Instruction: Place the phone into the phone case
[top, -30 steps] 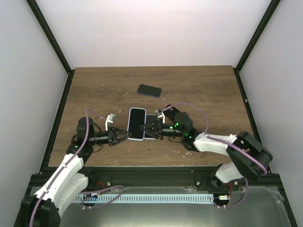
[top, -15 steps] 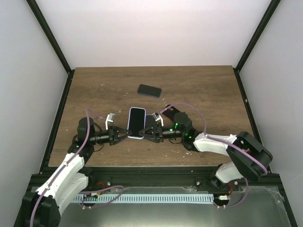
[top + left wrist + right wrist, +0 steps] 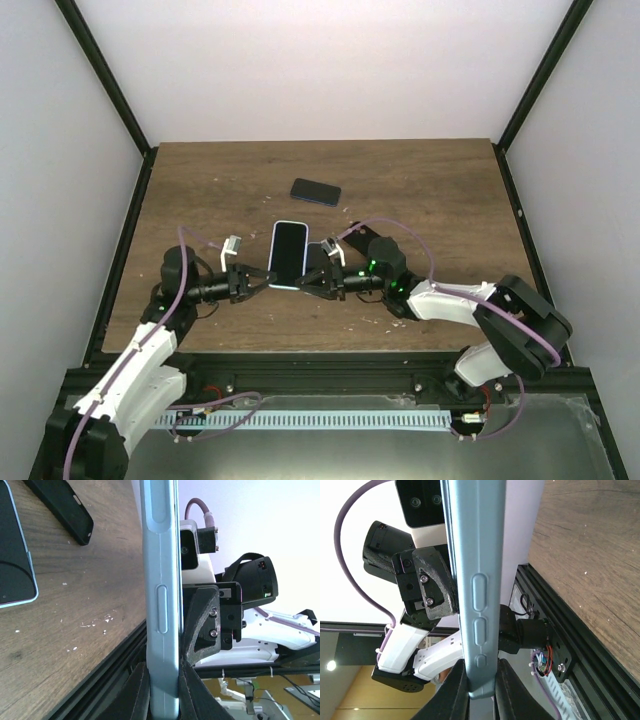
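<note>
The phone point(image 3: 288, 252) has a black face and a pale blue rim. Both grippers hold it by its near end, well above the table. My left gripper point(image 3: 263, 281) is shut on its left edge, and the left wrist view shows the rim point(image 3: 160, 580) pinched between the fingers of that gripper point(image 3: 162, 680). My right gripper point(image 3: 308, 283) is shut on its right edge; the rim point(image 3: 475, 555) shows between that gripper's fingers point(image 3: 481, 680). The black phone case point(image 3: 318, 254) lies flat on the table beside the phone, partly under the right gripper. It also shows in the left wrist view point(image 3: 62, 507).
A second dark phone with a bluish rim point(image 3: 315, 191) lies flat further back on the wooden table point(image 3: 430, 190); it also shows in the left wrist view point(image 3: 15, 565). Small white specks are scattered on the wood. A black frame rail point(image 3: 330, 358) runs along the near edge.
Both grippers closed in on the phone's near end from either side. The phone has shifted slightly towards the back.
</note>
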